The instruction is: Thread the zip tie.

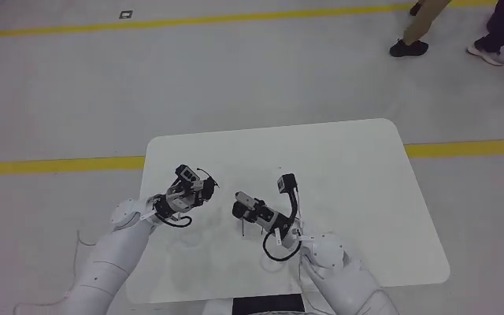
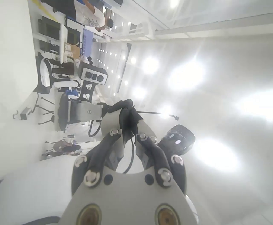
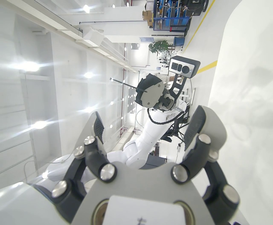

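Left gripper (image 2: pixel 127 119): clamped on zip tie (image 2: pixel 149 112), tail free.
Right gripper (image 3: pixel 147 118): wide, empty, 4 o'clock off left, apart.
Progress: tie held; threading looks undone.

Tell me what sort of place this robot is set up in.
Probably a large industrial hall or robotics workshop. The grey floor carries yellow lane lines, blue storage racks stand in the background, and rows of ceiling lights shine overhead.
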Robot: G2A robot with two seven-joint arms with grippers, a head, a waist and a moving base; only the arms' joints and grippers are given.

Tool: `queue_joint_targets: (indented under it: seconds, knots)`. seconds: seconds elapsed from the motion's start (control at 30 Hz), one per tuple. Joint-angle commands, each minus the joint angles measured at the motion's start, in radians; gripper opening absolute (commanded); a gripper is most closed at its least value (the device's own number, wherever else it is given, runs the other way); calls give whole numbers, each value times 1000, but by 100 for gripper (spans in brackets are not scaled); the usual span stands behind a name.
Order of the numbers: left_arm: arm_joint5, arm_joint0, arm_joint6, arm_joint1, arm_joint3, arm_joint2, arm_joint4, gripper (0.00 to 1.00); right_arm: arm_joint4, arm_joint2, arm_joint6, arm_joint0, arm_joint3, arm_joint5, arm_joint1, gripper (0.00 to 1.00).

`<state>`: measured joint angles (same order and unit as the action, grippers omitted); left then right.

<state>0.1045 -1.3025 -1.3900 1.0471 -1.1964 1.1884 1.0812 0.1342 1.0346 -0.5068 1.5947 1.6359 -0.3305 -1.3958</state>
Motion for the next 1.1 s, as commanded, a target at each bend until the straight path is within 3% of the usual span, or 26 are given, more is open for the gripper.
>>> queue_joint_targets:
  seconds: [0.0,0.17,0.37,0.43,0.67,0.83,0.87,0.9,0.93,1.0,1.07]
  knots:
    - [0,0,0,0,0,0,0,0,-1,0,0,0,0,0,0,100]
    - [-32,-7,26,3,-16,-16,4,0,70,-15,-27,-5,-3,21,-1,100]
    - [-93,-8,0,3,-28,-40,45,0,331,-29,-158,-32,-36,91,-3,100]
    - [-108,-8,0,0,-38,-48,58,0,368,-23,-184,-45,-48,102,-2,100]
    - [-111,-8,0,-2,-43,-52,57,0,369,-27,-173,-44,-43,108,-2,100]
    - [-111,-8,0,-2,-43,-52,57,0,480,-36,-210,-46,-47,141,-3,100]
    - [-111,-8,0,-2,-43,-52,57,0,492,-35,-216,-49,-51,142,-2,91]
    - [-111,-8,0,-2,-43,-52,57,0,503,-35,-219,-50,-53,143,-2,60]
    - [-111,-8,0,-2,-43,-52,57,0,516,-35,-223,-51,-55,146,-2,47]
    - [-111,-8,0,-2,-43,-52,57,0,526,-35,-227,-54,-60,146,-1,31]
    - [-111,-8,0,-2,-43,-52,57,0,532,-36,-227,-55,-62,149,-1,26]
